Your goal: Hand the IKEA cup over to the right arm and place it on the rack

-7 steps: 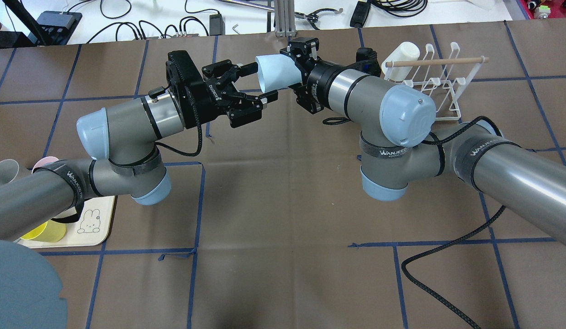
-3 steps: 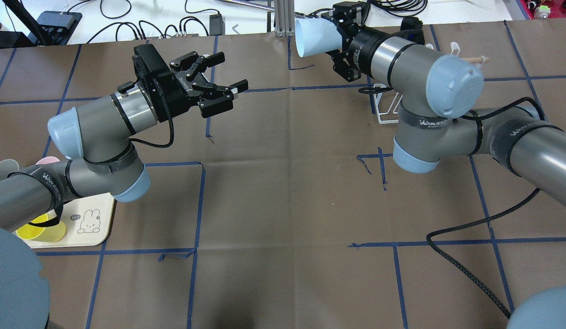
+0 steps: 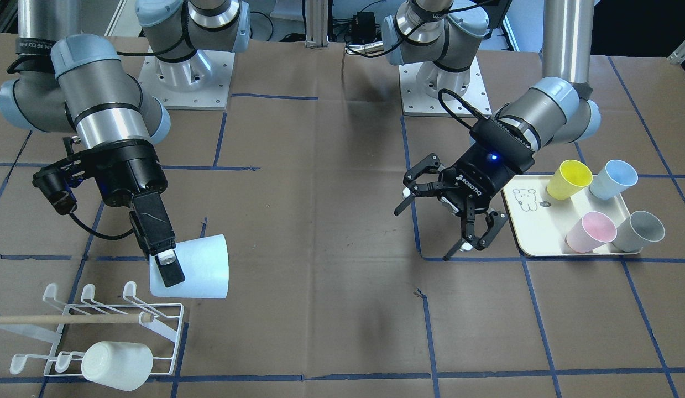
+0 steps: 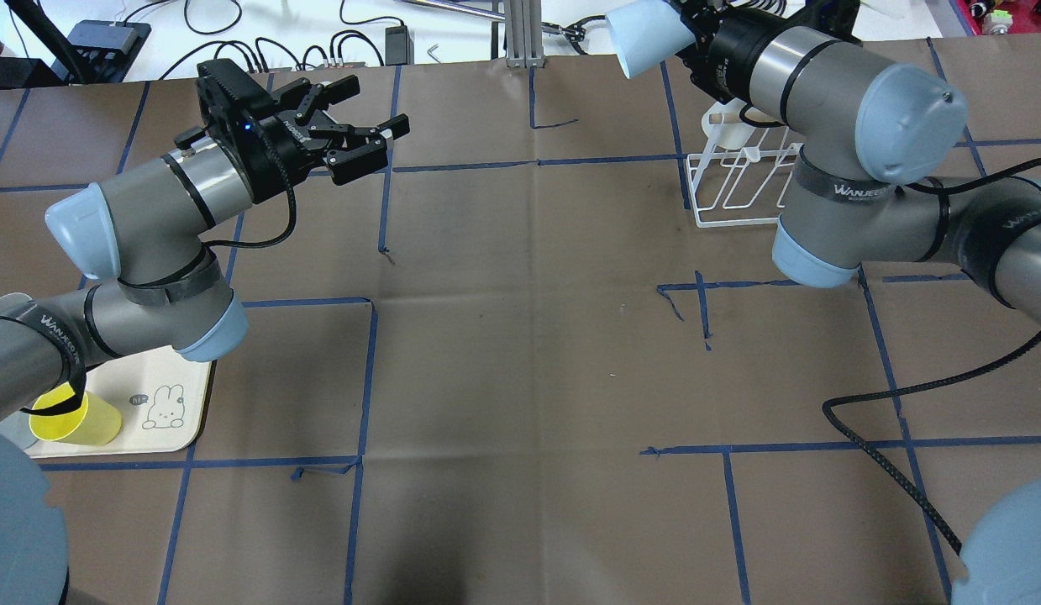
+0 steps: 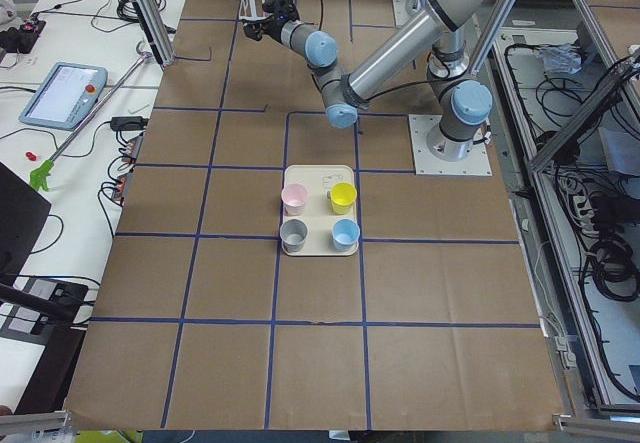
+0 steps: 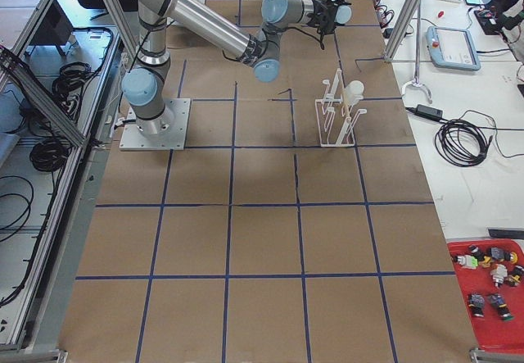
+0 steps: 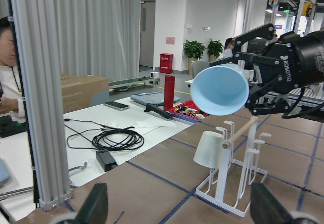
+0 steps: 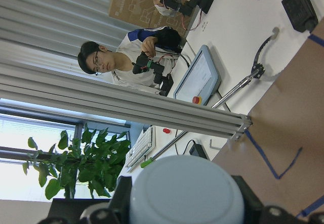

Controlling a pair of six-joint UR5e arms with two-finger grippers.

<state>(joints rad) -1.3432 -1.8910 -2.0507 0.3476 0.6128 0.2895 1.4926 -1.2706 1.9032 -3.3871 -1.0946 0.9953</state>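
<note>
Left fingers (image 4: 358, 160) above blue-taped brown table (image 4: 520, 353)

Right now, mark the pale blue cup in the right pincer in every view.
Front-facing: pale blue cup lower left, by the rack.
Overhead: cup at top edge, right of centre; rack below it.
Exterior left: out of frame.
Exterior right: cup top centre, at the near arm's tip.
Left wrist: cup centre right, mouth toward camera.
Right wrist: cup's base, bottom centre.
Shared landmark: the white wire rack.
</note>
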